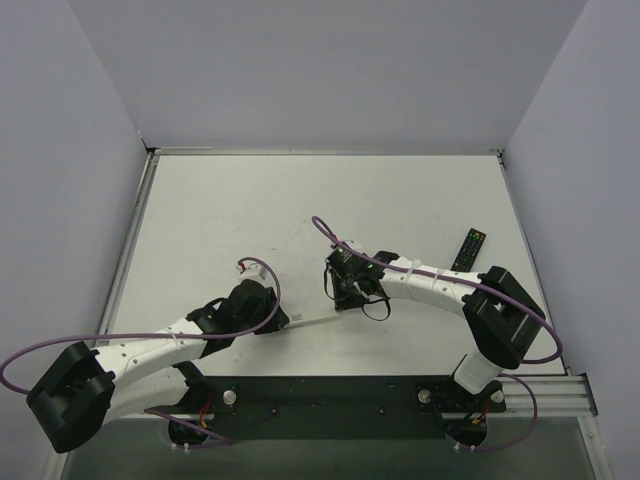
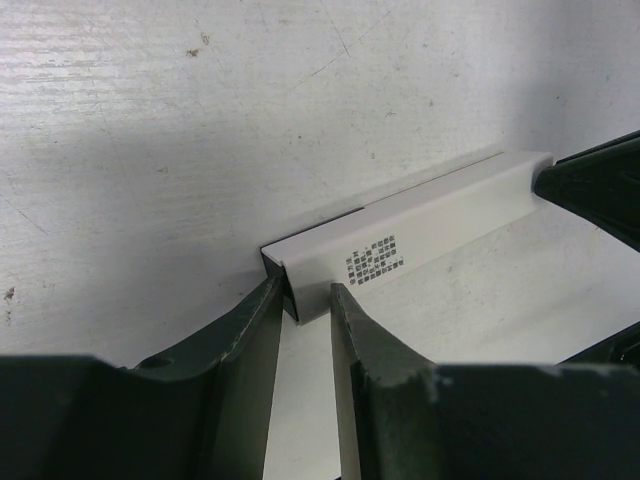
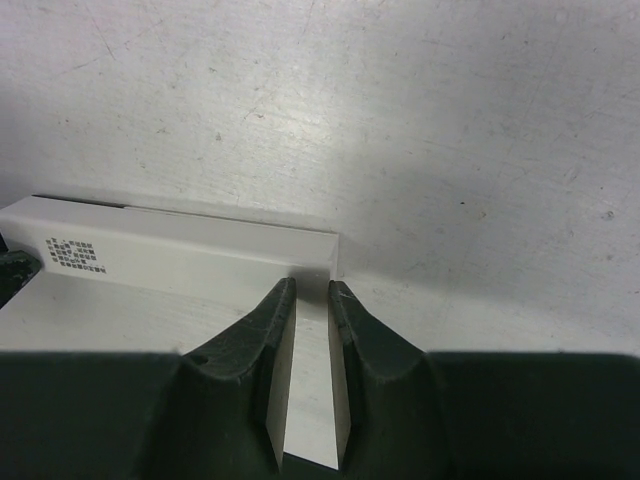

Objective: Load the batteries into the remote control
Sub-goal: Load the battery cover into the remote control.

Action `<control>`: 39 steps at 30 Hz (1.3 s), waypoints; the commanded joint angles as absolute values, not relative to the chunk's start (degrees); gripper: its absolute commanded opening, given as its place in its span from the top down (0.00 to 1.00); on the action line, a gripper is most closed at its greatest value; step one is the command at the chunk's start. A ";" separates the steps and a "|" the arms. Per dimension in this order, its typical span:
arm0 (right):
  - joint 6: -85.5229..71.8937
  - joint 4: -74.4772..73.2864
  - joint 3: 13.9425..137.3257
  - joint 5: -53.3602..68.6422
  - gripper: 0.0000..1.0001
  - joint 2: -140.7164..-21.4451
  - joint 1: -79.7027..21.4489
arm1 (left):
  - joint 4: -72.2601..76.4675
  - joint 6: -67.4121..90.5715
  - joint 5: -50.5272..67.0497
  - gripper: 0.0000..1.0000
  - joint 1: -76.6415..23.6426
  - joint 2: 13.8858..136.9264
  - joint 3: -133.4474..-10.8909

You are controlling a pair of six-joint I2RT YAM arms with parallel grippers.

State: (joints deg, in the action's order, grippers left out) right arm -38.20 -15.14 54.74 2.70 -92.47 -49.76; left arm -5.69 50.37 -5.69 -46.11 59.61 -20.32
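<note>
Box: slim, white and rectangular, plain-faced, with a small dotted code block printed on its upper face nearer the left jaws. A thin dark line edges the end inside those jaws, possibly the lip of the box, though the close view does not settle it. Location: at worktop point(image 2: 150, 120) level, spanned between the two sets of jaws, one end in each. Left jaws: part open around one short end, pads to either side of the corner. Right jaws: closed on the opposite end, the box running away to their left. Purpose of hold, as judged: a two-ended hold steadies the box against sliding or twisting, most likely so that the box can be opened. Batteries: none in view near either set of jaws. Also present: black remote point(image 1: 468, 250), well apart, beyond the right jaws.
</note>
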 commanded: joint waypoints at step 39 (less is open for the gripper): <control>-39.47 -4.56 52.30 10.64 0.85 -89.84 -50.10 | 4.31 50.01 1.15 0.70 -44.21 56.43 -17.75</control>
State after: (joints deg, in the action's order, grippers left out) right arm -38.50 -11.77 53.15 5.87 -92.47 -48.82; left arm -2.72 49.08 -2.70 -44.14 58.04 -18.15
